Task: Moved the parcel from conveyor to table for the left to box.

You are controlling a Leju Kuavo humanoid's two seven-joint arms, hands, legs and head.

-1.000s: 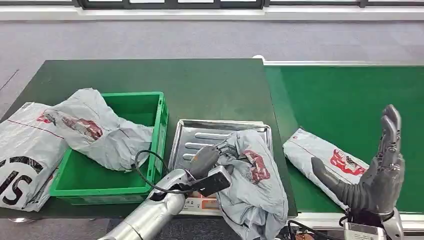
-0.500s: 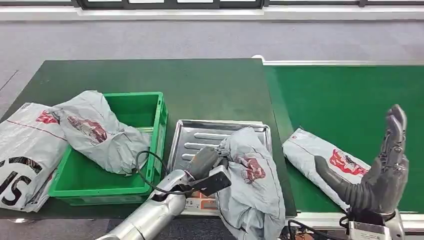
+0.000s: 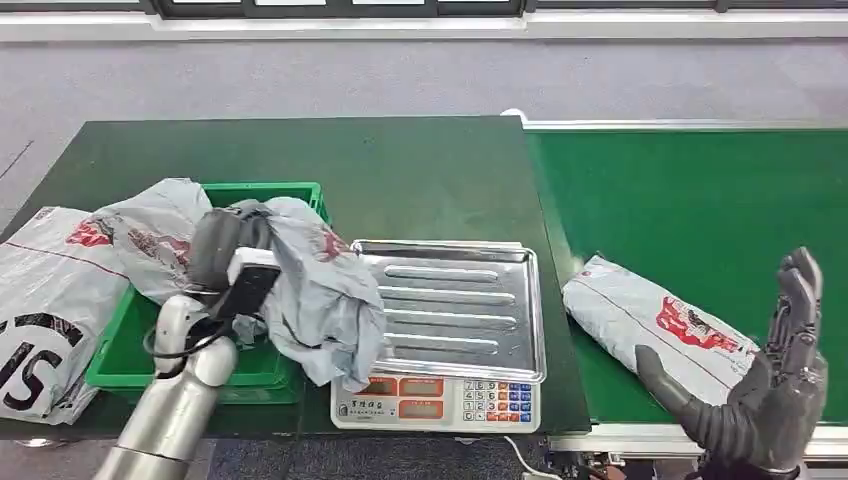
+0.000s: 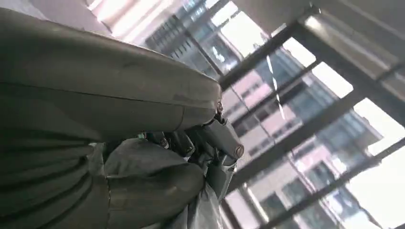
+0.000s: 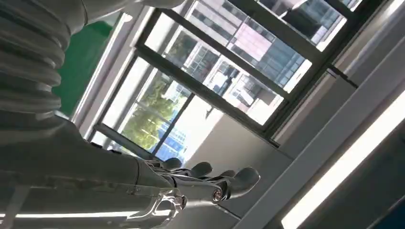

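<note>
Parcel (image 3: 310, 290) hangs gripped in my left hand (image 3: 228, 250) over the green box (image 3: 270, 200), while my right hand (image 3: 770, 390) at 4 o'clock stands spread, holding nothing.

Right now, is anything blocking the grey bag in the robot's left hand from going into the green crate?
Partly. Another crumpled grey plastic parcel already lies over the green plastic crate's left side. The left hand holds its grey parcel above the crate's right rim.

I was working in what looked like a parcel-sorting station: a green conveyor belt (image 3: 700, 200) ran beside a dark counter (image 3: 400, 170) carrying a weighing scale (image 3: 440, 400), a green crate (image 3: 130, 365) and grey mailer bags (image 3: 50, 290).
</note>
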